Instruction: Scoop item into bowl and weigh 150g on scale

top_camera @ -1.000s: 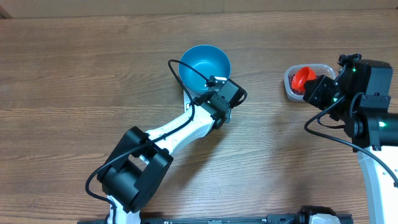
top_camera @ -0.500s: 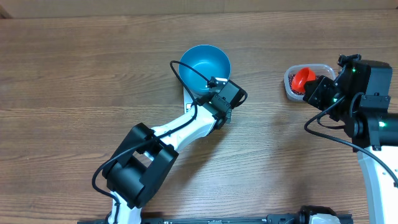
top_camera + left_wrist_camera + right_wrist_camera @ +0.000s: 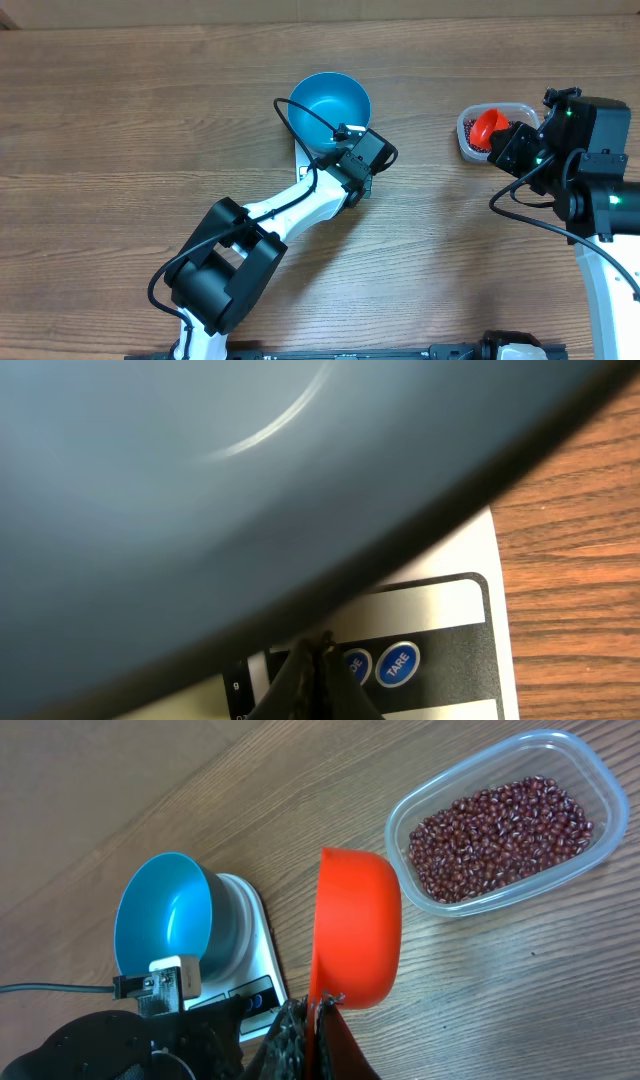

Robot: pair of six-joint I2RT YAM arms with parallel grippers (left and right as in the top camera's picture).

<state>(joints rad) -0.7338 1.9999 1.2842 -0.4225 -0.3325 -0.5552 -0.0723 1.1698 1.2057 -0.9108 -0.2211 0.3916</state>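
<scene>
L claw [image 3: 318, 648] at scale [image 3: 440, 600], by bowl [image 3: 200, 480]

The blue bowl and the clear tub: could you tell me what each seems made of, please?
The blue bowl looks like smooth, slightly glossy plastic, given its soft highlight. The clear tub seems transparent plastic: beans show through its wall.

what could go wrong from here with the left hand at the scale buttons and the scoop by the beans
1. The closed left hand sits just under the bowl wall; it could nudge the bowl on the scale or miss the TARE button beside its tip.
2. The right hand grips the scoop only at one end; loaded with beans, it might tip and spill onto the table before reaching the bowl.
</scene>
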